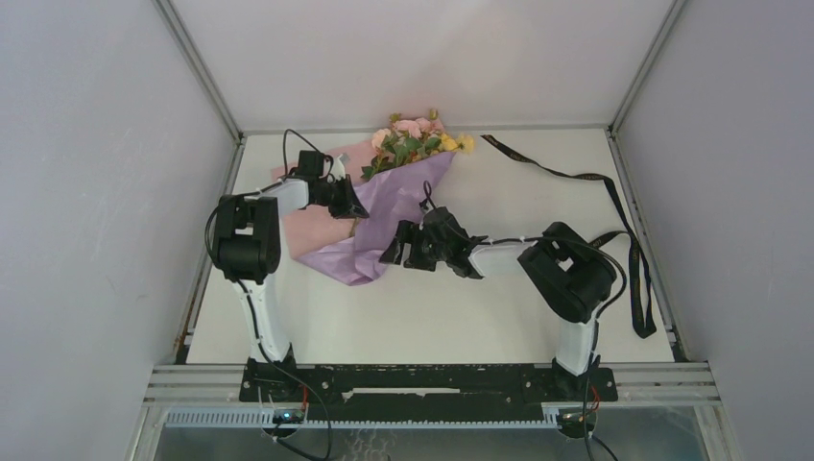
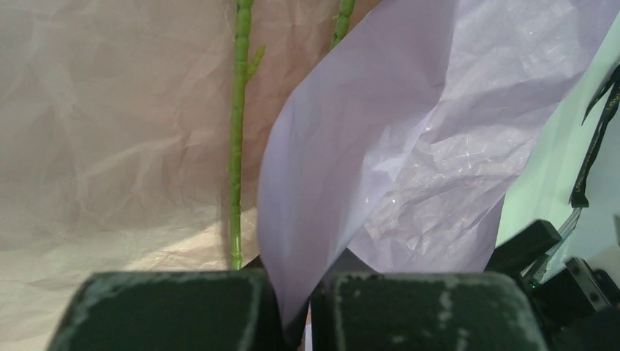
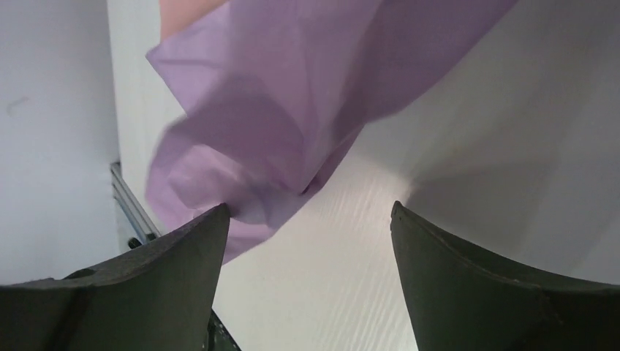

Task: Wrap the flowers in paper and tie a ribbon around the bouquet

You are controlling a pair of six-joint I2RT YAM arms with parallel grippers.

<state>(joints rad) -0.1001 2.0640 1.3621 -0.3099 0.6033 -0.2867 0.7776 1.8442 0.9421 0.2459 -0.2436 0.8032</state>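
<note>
Bouquet (image 1: 398, 202) diagonal, flowers (image 1: 418, 142) far-right.

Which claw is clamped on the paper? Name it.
The left claw: its jaws are shut on an edge of the purple paper, while the right claw stands wide open, empty.

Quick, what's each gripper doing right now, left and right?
Left gripper: closed, pinching an edge of the paper.
Right gripper: open, holding nothing, next to the paper's crumpled end.
</note>
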